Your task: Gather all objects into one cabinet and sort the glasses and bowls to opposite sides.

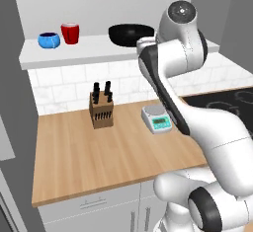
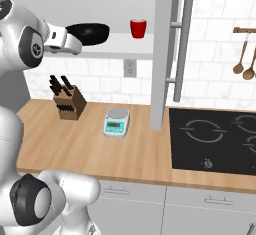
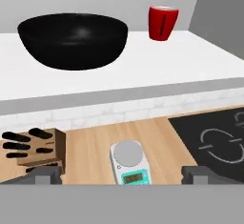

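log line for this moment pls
gripper: open, empty | facing: black bowl on shelf | red cup: right of bowl | phase: approach

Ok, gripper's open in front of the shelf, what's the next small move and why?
Probably swing the open gripper right toward the red cup that stands alone right of the black bowl. The other red cup stands between the blue bowl and the black bowl, and the task is to put cups on one side and bowls on the other.
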